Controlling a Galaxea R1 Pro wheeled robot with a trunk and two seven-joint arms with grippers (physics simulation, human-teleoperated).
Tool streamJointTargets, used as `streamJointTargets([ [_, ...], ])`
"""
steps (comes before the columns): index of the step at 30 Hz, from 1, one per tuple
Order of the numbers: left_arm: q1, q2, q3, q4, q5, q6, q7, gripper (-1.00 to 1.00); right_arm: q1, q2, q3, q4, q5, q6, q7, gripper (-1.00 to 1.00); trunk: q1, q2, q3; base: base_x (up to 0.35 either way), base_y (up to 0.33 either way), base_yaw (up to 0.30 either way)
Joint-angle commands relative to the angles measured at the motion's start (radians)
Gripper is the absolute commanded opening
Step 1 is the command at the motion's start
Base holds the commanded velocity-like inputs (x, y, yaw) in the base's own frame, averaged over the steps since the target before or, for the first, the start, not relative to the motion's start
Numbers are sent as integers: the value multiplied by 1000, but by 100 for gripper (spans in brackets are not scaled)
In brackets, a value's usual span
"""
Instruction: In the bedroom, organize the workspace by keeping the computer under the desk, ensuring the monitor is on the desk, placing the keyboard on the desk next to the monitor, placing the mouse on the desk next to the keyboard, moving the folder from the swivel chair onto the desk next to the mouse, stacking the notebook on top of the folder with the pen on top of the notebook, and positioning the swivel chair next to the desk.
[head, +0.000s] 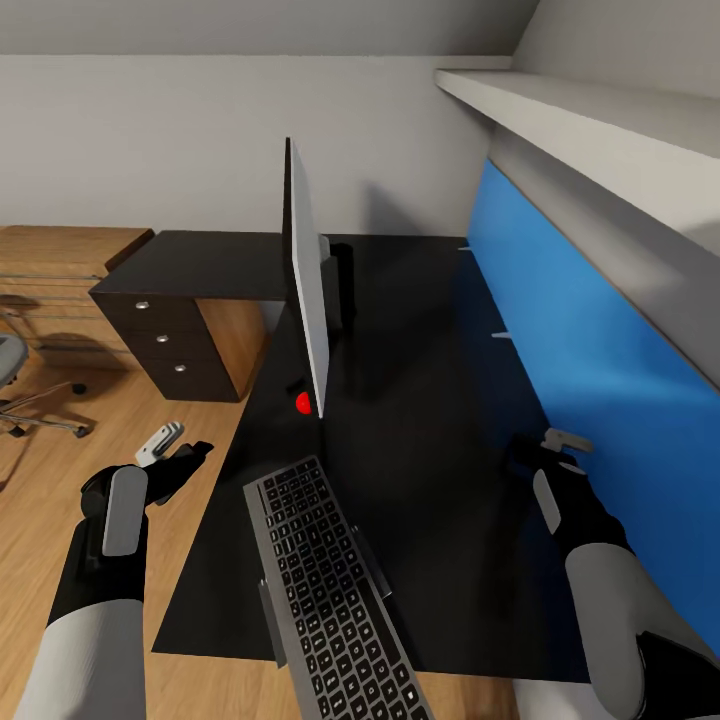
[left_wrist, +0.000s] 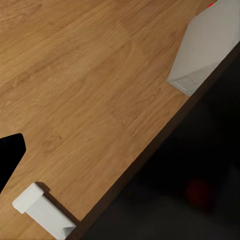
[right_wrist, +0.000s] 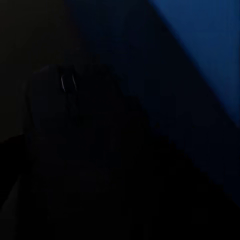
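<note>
**Black desk under a sloping ceiling, keyboard hanging over its near edge**

Pale grey walls and a sloping ceiling are closing in the room, and a bright blue wall panel (head: 590, 330) is running along the right side beneath a white ledge (head: 600, 130). Warm wood flooring (head: 60, 470) is spreading out to the left. The large black L-shaped desk (head: 420, 420) is taking up the middle of the head view, its dark top reaching back to the far wall, with a black drawer block (head: 165, 345) of three round-knobbed drawers standing under its left wing. Behind that, a low light-wood unit (head: 60, 270) is sitting against the wall. The swivel chair (head: 20, 395) is peeking in at the left edge, well apart from the desk, several chrome legs showing. The monitor (head: 308, 290) is standing upright on the desk, seen almost edge-on, a red dot glowing at its lower corner. The keyboard (head: 325, 590) is lying at a slant on the desk's near part, its closest end overhanging the front edge. The left gripper (head: 165, 445) is hovering over the floor just beside the desk's left edge, jaws parted and holding nothing. The right gripper (head: 560, 445) is hanging above the desk's right side near the blue panel; how far its jaws are apart I cannot tell.
</note>
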Motion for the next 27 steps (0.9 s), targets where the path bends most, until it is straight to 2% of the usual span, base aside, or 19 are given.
streamJointTargets([
  [1,-1,-1,2,-2,11,3,9,100,0,-13,-2,36,14,12,-5,-100,0,0,-1,0,0,0],
  [17,-1,-2,2,-2,12,2,10,100,1,-11,-2,35,14,7,-3,-100,0,0,-1,0,0,0],
  [27,-2,-2,2,0,12,2,10,100,5,-8,-1,-14,14,8,-3,-100,0,0,-1,0,0,0],
])
